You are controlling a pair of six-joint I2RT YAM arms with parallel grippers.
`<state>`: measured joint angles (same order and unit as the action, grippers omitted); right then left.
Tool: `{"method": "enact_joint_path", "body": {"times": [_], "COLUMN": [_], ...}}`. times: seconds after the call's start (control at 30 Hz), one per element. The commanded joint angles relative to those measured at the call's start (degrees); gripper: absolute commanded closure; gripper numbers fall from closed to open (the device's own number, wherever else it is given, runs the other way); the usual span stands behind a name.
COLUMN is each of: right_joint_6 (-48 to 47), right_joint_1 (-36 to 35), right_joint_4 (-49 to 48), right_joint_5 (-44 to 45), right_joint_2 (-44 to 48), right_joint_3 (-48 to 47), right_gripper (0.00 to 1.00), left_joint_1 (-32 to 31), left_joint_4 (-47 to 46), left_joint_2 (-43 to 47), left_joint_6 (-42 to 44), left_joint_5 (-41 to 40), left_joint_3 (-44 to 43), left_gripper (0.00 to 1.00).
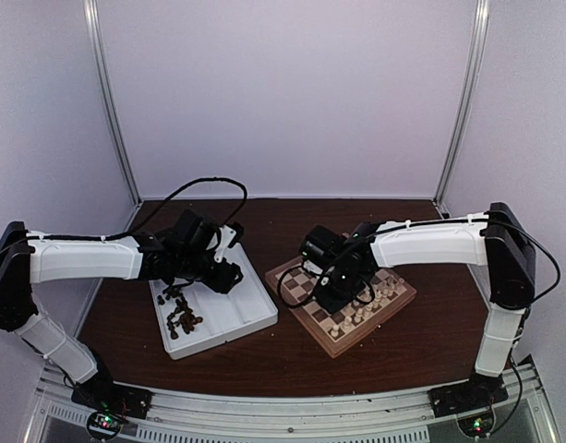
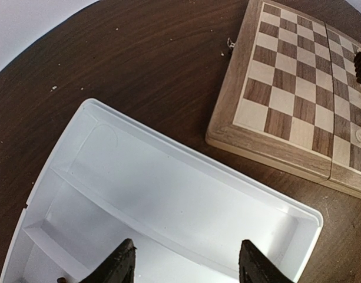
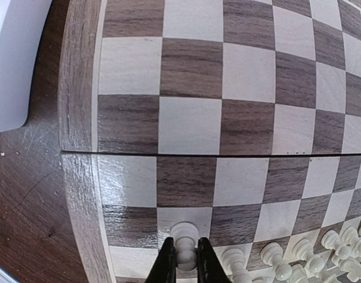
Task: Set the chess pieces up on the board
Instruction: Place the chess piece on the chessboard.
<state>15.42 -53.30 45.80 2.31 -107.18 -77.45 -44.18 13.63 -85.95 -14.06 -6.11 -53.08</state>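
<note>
- Top view: the board [image 1: 299,277] lies on the desk [image 1: 292,355], right of the tray [image 1: 238,309]. White pieces [image 1: 367,309] stand in a group on its near right part. A heap of dark pieces [image 1: 181,314] lies in the left compartment of the tray. The left arm [image 1: 84,258] reaches over the tray and the right arm [image 1: 430,242] over the board.
- Left wrist view: the left gripper [image 2: 186,268] hangs over the tray, about half wide, with nothing between its fingers [image 2: 118,268]. The part of the board seen here has only one or two pieces, at the right edge of the view.
- Right wrist view: the right gripper [image 3: 185,265] is closed on a white pawn [image 3: 183,239], which stands on a cream square near the board's edge. More white pieces stand in a row to its right. The squares farther away carry nothing.
- Judgement: the white side looks nearly set. I see no dark piece placed, so about half of the work is left.
</note>
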Motion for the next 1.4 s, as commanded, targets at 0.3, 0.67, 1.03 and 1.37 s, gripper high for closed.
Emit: {"method": "enact_joint_path", "body": {"times": [0.3, 0.67, 1.03, 1.37], "right_joint_6": [1.48, 1.96, 2.38, 1.97], "right_joint_1": [-0.64, -1.25, -1.63, -1.64], "right_joint_4": [1.88, 2.79, 2.56, 2.82], "right_joint_5": [-1.30, -1.30, -1.35, -0.26], "right_joint_2": [3.67, 4.36, 5.14, 4.83], "right_joint_3": [2.11, 3.27, 4.74, 3.44], "right_gripper": [0.92, 0.92, 0.90, 0.80], "left_joint_1": [0.56, 0.62, 0.52, 0.56], "left_joint_4": [-1.08, -1.15, -1.23, -1.02], "left_joint_2": [-0.57, -0.83, -0.93, -0.63], "left_joint_6": [-0.84, -0.91, -0.97, -0.78], "left_joint_5": [1.49, 1.92, 2.20, 2.01], "left_joint_3": [-1.32, -1.54, -1.76, -1.76], "left_gripper": [0.40, 0.40, 0.40, 0.40]}}
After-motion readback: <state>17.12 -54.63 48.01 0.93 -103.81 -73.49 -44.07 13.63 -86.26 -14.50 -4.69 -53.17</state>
